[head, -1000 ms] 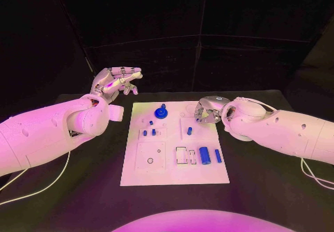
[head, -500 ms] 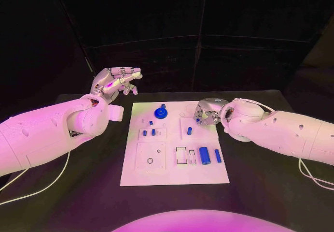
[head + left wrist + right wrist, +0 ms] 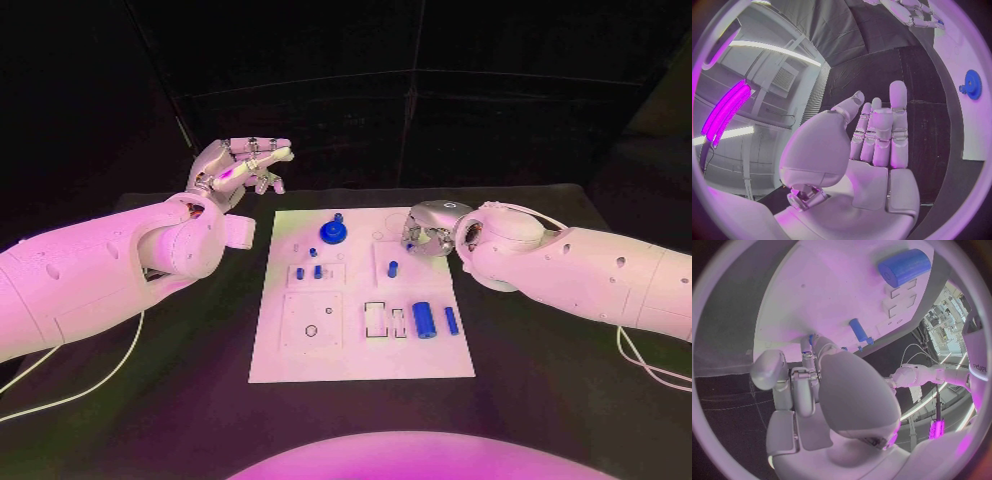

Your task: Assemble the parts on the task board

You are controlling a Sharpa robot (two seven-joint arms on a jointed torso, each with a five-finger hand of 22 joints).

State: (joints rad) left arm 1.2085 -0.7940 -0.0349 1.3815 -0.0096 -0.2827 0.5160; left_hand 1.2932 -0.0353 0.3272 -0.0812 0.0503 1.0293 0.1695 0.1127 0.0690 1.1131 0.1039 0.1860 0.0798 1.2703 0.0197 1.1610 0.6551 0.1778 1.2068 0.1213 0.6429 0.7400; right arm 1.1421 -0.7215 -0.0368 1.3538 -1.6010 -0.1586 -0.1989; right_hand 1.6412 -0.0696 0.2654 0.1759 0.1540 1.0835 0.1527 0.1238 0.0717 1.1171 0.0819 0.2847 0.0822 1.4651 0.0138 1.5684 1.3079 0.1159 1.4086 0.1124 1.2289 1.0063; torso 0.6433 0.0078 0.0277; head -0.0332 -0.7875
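Over the white task board (image 3: 361,355) at mid-table, our right hand (image 3: 428,230) hovers at the far right corner, fingers curled inward (whether anything sits between them we cannot tell). Our left hand (image 3: 238,165) is raised beyond the board's far left corner, empty, fingers extended. On the board: a blue gear (image 3: 333,234) at the far end, a blue cylinder (image 3: 424,321) near the right edge.

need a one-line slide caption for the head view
Right hand lowered over the task board's far right corner; left hand raised, holding nothing, off its far left; blue parts lie across the board.
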